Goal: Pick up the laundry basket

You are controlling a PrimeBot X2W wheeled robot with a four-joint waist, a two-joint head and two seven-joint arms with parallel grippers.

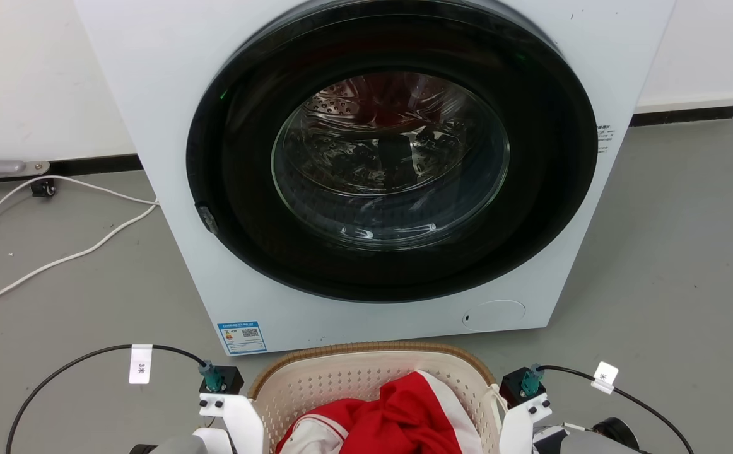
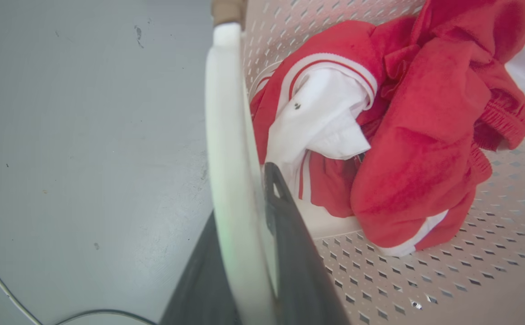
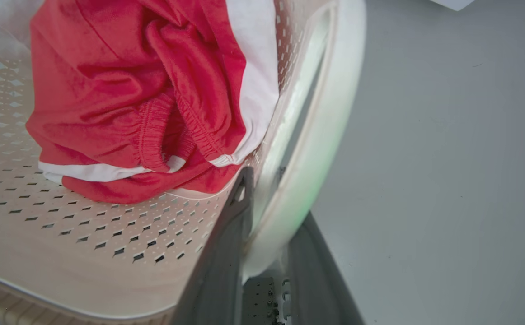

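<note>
The laundry basket [image 1: 366, 376], cream perforated plastic with a brown woven rim, sits at the bottom of the head view with a red and white garment [image 1: 398, 416] inside. My left gripper [image 2: 244, 198] is shut on the basket's white left handle [image 2: 226, 113], one dark finger inside the basket and one outside. My right gripper [image 3: 276, 198] is shut the same way on the white right handle [image 3: 330, 113]. In the head view the left wrist [image 1: 221, 403] and right wrist [image 1: 524, 403] flank the basket, with the fingers hidden below. Whether the basket touches the floor cannot be told.
A white front-loading washing machine [image 1: 171, 94] with its dark round door [image 1: 392, 151] shut stands directly behind the basket. White cables [image 1: 57, 252] trail over the grey floor at the left. Black cables [image 1: 76, 362] loop from both wrists.
</note>
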